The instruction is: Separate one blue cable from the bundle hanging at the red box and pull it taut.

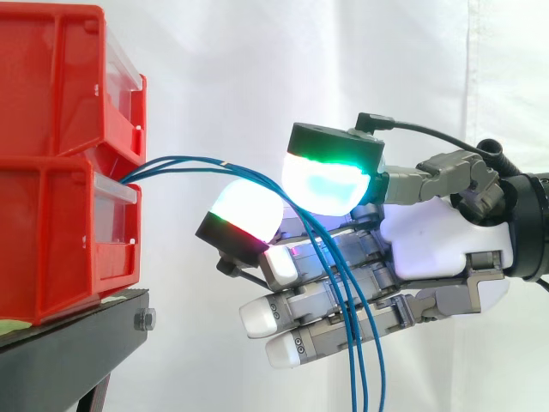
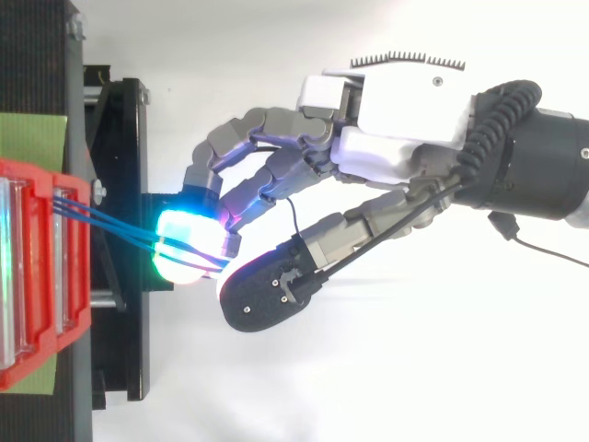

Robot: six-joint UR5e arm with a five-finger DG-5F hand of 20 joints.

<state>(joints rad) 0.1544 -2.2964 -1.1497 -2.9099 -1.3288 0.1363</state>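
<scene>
- Nearest the side camera, the blue cables (image 1: 356,360) drop in a loose hang across the front of the robot hand (image 1: 437,236). There is slack here, so by this reading nothing has been pulled taut yet.
- Count them: about three strands, running close together. An exact tally is hard where they overlap.
- One robot hand, fingers curled. Its thumb pad (image 1: 330,182), glowing green and cyan, sits over a white-glowing finger pad (image 1: 247,209), and the strands run between the two.
- That looks like a pinch on the bundle. Whether one strand alone is nipped cannot be told.
- The other fingers curl underneath, behind the hanging strands, touching nothing that can be made out.
- Further along, the cables arc up and back into the gap between the red bins (image 1: 51,240). There are two, stacked, and that anchor is what a pull would work against.
- One black stand (image 1: 69,352) carries the bins.
- The white curtain (image 1: 214,69) is at the back.
</scene>
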